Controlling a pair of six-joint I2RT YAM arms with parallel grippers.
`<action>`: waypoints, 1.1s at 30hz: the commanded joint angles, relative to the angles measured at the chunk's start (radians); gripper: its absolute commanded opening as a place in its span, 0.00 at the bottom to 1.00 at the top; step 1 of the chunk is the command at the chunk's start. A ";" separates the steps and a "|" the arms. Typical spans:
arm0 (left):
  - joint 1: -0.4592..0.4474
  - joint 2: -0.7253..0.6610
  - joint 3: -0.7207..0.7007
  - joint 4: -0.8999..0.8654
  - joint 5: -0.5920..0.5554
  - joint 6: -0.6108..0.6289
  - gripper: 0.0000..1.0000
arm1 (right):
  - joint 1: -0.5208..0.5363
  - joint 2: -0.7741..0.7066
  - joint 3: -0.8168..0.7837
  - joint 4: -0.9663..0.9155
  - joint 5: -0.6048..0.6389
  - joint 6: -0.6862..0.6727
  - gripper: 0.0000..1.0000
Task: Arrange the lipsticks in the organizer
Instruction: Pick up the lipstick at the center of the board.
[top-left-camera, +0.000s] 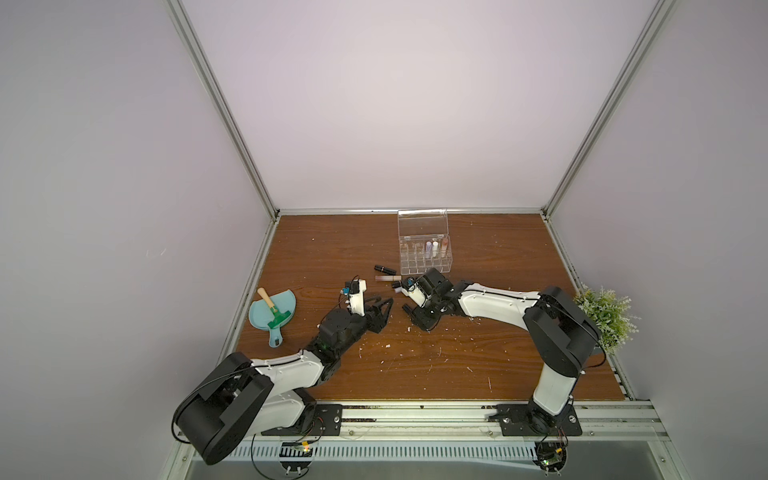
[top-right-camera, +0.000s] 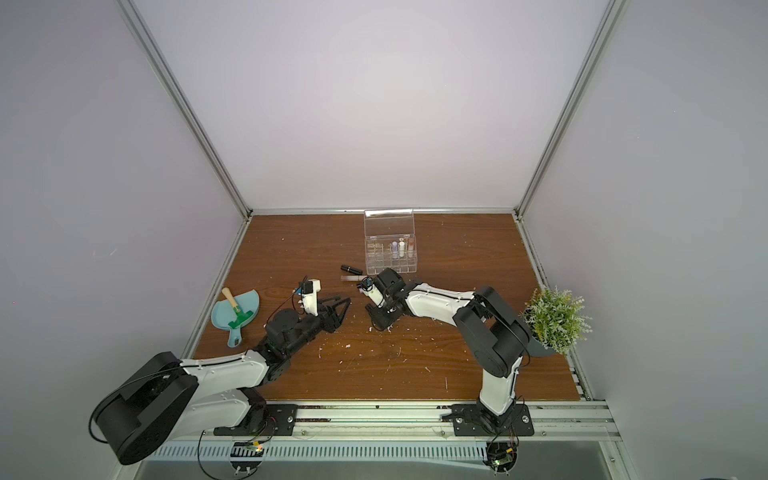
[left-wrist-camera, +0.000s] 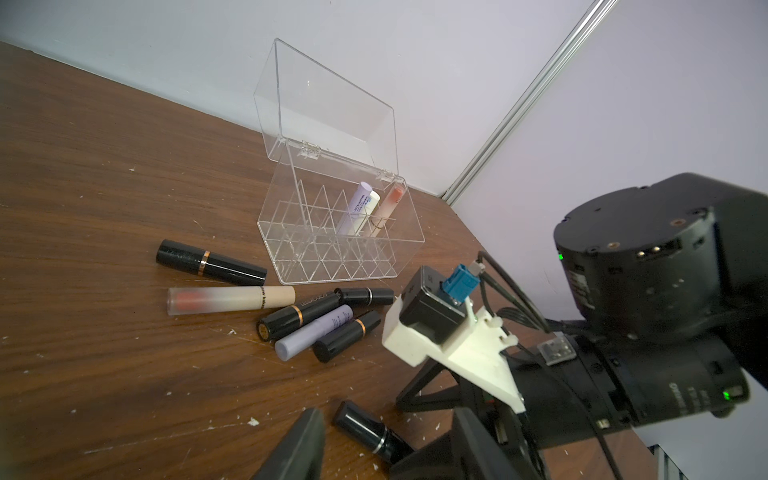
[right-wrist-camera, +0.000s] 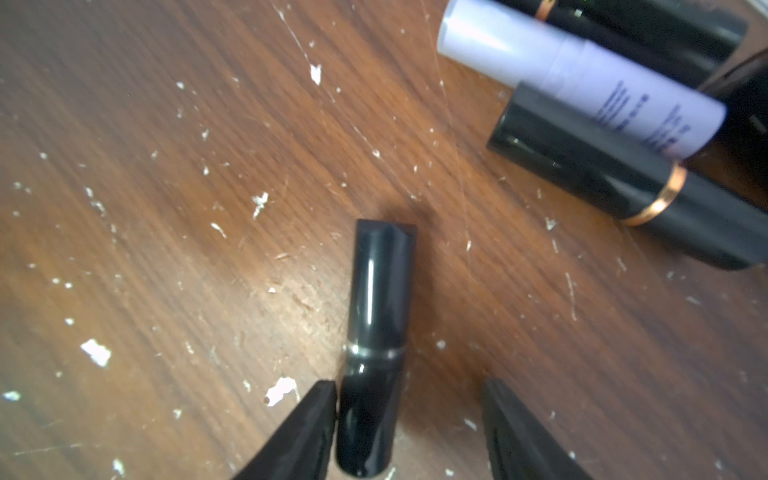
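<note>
**Right hand straddles a black lipstick; three tubes stand in the organizer**

The right hand is low over the wooden surface. Its jaws are part open around a glossy black lipstick with a silver band, which lies flat. One finger touches the tube's side and the other stands clear of it, so nothing is gripped. The left hand hangs near it, jaws apart and empty.

The clear organizer sits toward the back of the surface with its lid raised. A lilac tube, a cream-white tube and a peach-pink tube lean in its rear row.

Just in front lie loose tubes: a black lipstick with a gold band, a frosted peach gloss, and a cluster of black tubes around a lilac lipstick.
</note>
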 joint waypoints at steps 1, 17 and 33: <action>-0.010 -0.007 0.015 0.024 0.000 0.002 0.54 | 0.012 0.006 -0.003 -0.022 0.029 0.022 0.55; -0.009 0.011 0.037 0.023 0.039 -0.015 0.54 | 0.022 -0.008 -0.009 -0.024 -0.001 0.007 0.19; 0.000 0.165 0.146 0.026 0.258 -0.074 0.77 | 0.022 -0.331 -0.039 -0.031 -0.085 0.029 0.17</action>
